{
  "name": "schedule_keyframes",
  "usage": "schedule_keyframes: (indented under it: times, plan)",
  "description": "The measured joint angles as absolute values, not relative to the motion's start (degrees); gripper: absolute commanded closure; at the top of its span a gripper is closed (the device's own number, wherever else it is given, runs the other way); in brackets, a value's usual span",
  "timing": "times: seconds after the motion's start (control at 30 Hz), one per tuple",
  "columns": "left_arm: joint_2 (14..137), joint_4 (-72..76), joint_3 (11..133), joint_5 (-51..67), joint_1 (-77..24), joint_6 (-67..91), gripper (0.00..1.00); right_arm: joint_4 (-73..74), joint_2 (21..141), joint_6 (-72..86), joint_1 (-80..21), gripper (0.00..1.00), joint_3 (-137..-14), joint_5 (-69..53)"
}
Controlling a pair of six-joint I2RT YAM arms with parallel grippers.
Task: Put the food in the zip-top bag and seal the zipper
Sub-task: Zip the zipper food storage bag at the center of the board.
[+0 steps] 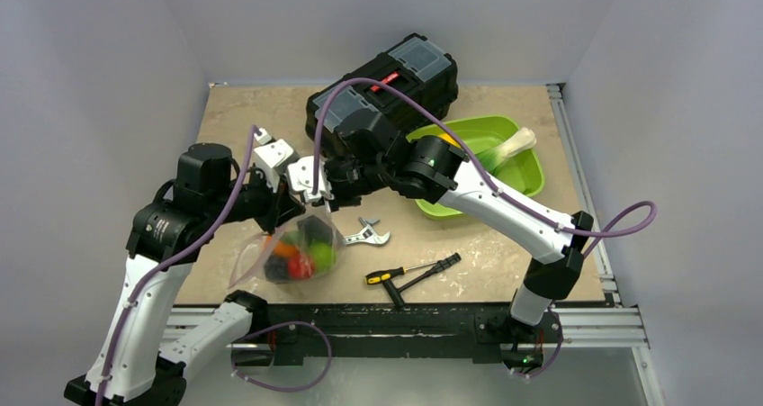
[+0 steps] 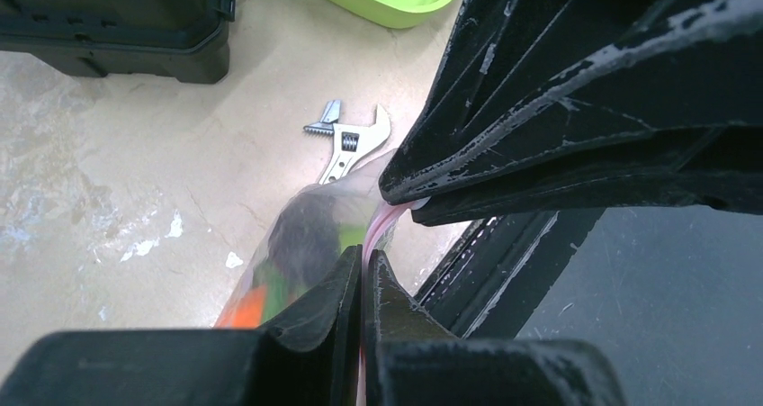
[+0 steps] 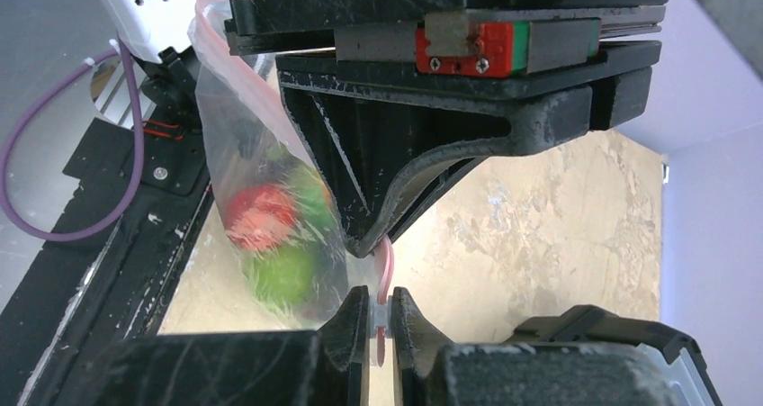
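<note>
The clear zip-top bag (image 1: 292, 248) hangs over the table's near left part, held up by its top edge. The food (image 1: 304, 257) lies in its bottom: a red fruit (image 3: 259, 217), a green apple (image 3: 281, 275), and orange and dark pieces (image 2: 247, 307). My left gripper (image 2: 363, 255) is shut on the pink zipper (image 2: 382, 221). A short way along the same strip, my right gripper (image 3: 381, 296) is shut on the zipper (image 3: 386, 266). The two grippers nearly touch tip to tip (image 1: 315, 194).
A black toolbox (image 1: 387, 86) stands at the back. To its right is a lime-green tray (image 1: 504, 176) holding a pale leek-like item (image 1: 511, 143). A wrench (image 1: 369, 235) and two screwdrivers (image 1: 414, 271) lie just right of the bag. The table's front rail (image 1: 405, 320) runs below it.
</note>
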State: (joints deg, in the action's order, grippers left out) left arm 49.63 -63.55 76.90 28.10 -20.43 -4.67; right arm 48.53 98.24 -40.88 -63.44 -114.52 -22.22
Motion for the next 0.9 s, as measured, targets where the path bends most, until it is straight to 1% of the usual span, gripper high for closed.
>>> schedule_keyframes:
  times: [0.5, 0.9]
  plan:
    - [48.03, -64.38, 76.25, 29.65, -20.40, -5.65, 1.00, 47.88, 98.26, -40.56, -63.26, 1.00, -114.04, -29.36]
    - [45.98, -63.83, 75.35, 30.96, -20.40, -5.63, 1.00, 42.04, 98.32, -34.26, -63.02, 1.00, -112.12, -30.22]
